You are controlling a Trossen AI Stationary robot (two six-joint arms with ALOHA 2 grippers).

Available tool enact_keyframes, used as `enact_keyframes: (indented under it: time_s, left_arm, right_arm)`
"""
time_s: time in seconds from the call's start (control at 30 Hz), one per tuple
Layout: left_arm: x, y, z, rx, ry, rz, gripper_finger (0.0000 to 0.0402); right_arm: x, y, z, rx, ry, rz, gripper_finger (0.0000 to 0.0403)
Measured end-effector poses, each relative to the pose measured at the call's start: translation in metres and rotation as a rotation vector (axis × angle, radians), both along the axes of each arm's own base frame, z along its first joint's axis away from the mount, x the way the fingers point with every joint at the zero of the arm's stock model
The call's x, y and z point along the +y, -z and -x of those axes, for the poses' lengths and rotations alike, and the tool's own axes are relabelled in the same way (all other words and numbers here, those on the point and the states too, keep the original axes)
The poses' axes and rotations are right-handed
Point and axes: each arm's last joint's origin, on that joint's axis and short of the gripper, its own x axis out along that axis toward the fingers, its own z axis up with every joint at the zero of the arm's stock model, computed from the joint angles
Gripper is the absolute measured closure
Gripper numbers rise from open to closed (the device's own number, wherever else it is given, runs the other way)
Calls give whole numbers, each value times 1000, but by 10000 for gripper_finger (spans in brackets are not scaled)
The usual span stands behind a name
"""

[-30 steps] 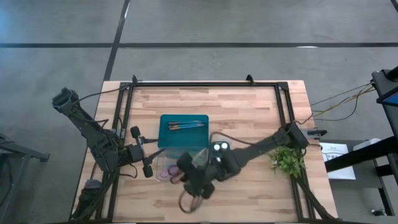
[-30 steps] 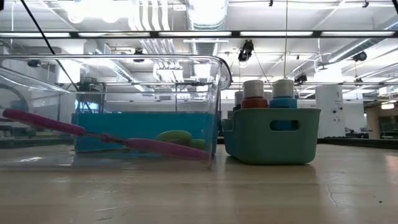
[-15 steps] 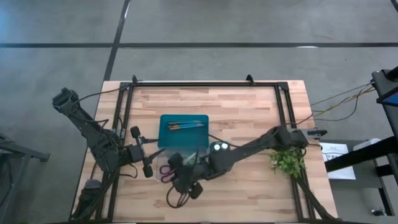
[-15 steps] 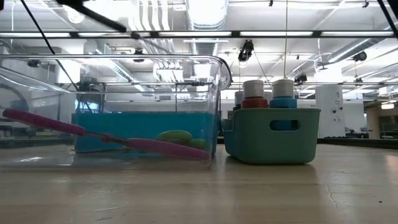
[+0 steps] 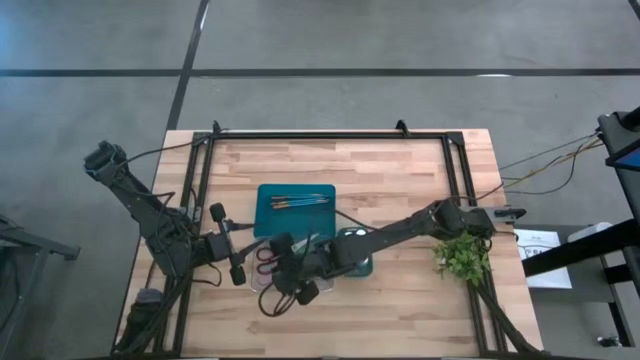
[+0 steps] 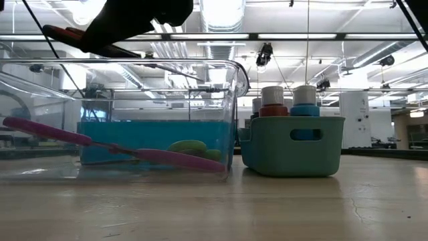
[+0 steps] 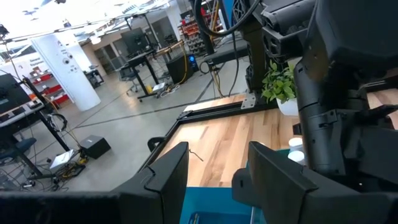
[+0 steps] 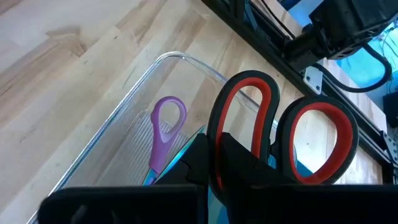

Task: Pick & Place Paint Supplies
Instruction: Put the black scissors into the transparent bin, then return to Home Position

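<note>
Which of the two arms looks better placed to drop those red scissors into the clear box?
The right. Its hand is shut on the red scissors and hangs above the clear box, where the purple scissors already lie. The left hand waits beside the box, holding nothing.

- Right gripper (image 8: 219, 163) hangs above the clear container (image 5: 262, 277), fingers clamped on the red-handled scissors (image 8: 280, 134).
- Left gripper (image 5: 228, 246) waits just beside that container, fingers parted.
</note>
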Motion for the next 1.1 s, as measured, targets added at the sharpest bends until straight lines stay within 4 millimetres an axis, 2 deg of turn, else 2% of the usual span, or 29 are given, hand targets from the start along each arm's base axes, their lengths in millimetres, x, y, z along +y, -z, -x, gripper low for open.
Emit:
enact_keyframes:
  time_s: [0.17, 0.53, 0.7, 0.83, 1.1]
  left_arm:
    - [0, 0, 0, 0, 0, -1, 229]
    - [0, 0, 0, 1, 0, -1, 229]
    - [0, 0, 0, 2, 0, -2, 229]
    - [0, 1, 0, 9, 0, -9, 229]
    - [3, 7, 3, 39, -8, 9, 229]
  right_arm:
    - [-1, 1, 0, 8, 28, -14, 381]
    - [-4, 1, 0, 9, 60, -15, 272]
    - [-2, -5, 5, 20, 68, -25, 261]
    - [10, -21, 19, 34, 53, -46, 261]
    - [31, -65, 65, 117, 36, -184, 260]
